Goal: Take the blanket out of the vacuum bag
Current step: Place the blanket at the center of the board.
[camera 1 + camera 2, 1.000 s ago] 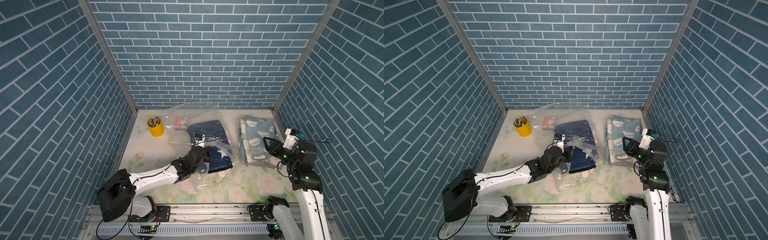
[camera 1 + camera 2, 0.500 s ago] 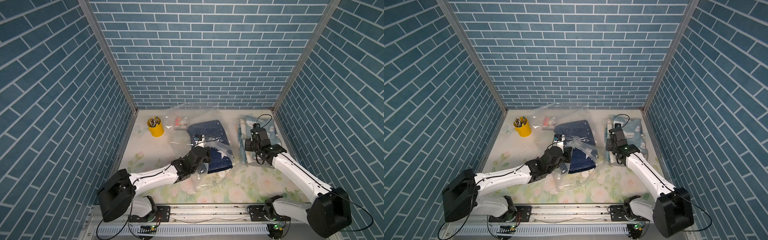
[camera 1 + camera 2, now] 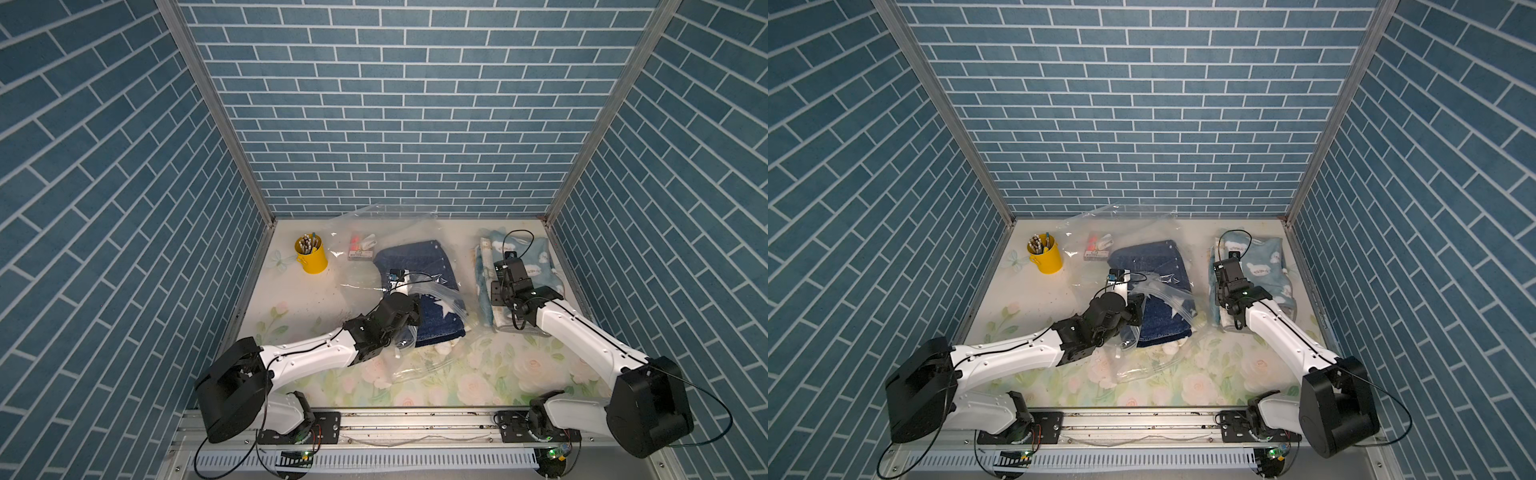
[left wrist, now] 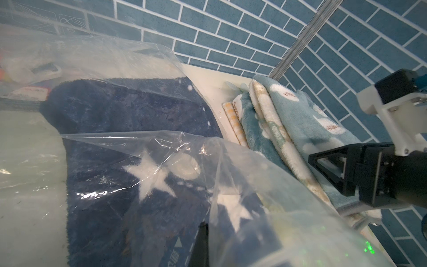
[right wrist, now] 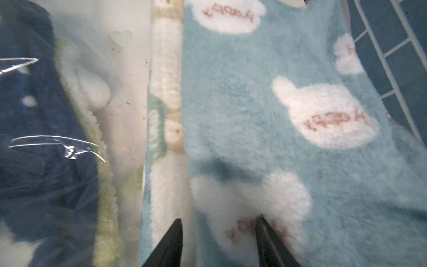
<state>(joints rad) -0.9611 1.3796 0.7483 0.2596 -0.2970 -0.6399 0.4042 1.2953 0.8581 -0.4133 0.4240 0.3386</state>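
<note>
1. The bag [image 3: 353,274] [image 3: 1086,270] lies flat mid-table [image 3: 291,299]. Its long axis runs from the back wall toward the front edge. Which end is its mouth cannot be told.
2. The blanket [image 3: 415,266] [image 3: 1150,262] [image 4: 129,111], dark blue with white stars, is inside the bag under the clear plastic. It is a folded rectangle that also runs back to front. Its far end leans slightly left and its starred end is nearer the front.
3. The left gripper [image 3: 414,309] is clamped tight on a fold of the bag above the blanket's near half, holding that fold raised off the cloth.
4. The right gripper [image 5: 218,222] is low over the near part of a pale-blue stack [image 3: 538,259] [image 3: 1268,257] of folded cloth just right of the bag. Its fingers [image 5: 265,235] stand apart with nothing pinched between them. Whether they touch the pile cannot be told.
5. A yellow cup [image 3: 311,259] stands at the back left, near the bag's edge.
6. A second ago the right arm was folded upright at the front right, with its gripper high and clear of the stack; it has since stretched out low over it. The left arm, bag and blanket have not shifted.
</note>
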